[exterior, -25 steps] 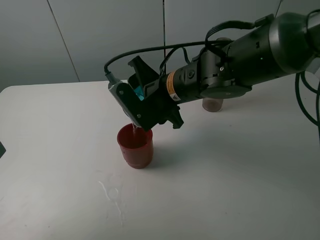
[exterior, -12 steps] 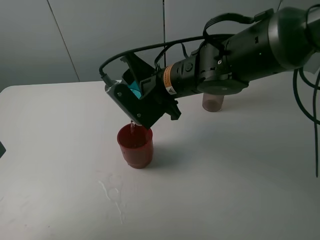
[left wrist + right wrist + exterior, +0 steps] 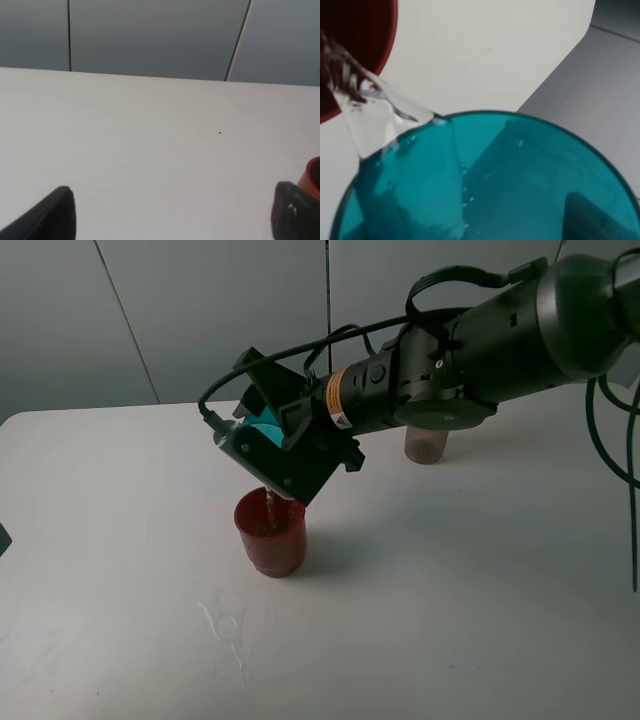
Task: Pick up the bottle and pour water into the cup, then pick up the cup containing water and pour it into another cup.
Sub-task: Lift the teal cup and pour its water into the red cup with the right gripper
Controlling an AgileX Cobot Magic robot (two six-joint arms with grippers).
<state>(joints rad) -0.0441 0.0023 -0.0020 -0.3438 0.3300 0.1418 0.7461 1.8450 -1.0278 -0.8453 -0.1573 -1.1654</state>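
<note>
My right gripper [image 3: 272,447] is shut on the teal cup [image 3: 264,427] and holds it tipped steeply over the red cup [image 3: 270,533], which stands on the white table [image 3: 470,590]. A thin stream of water [image 3: 269,503] falls from the teal rim into the red cup. The right wrist view shows the teal cup [image 3: 490,185] from inside, with water [image 3: 370,115] running over its lip toward the red cup [image 3: 355,40]. The smoky bottle [image 3: 426,446] stands behind the right arm, with only its base showing. My left gripper [image 3: 172,217] is open and empty above the table, with the red cup's edge [image 3: 314,177] beside one finger.
A small puddle of spilled water [image 3: 228,625] lies on the table in front of the red cup. The right arm [image 3: 480,350] and its cables reach across the back of the table. Grey wall panels [image 3: 200,310] stand behind the table.
The right gripper has turned the teal cup to a steeper tilt and lifted it slightly. Water keeps running into the red cup, which has not moved.
</note>
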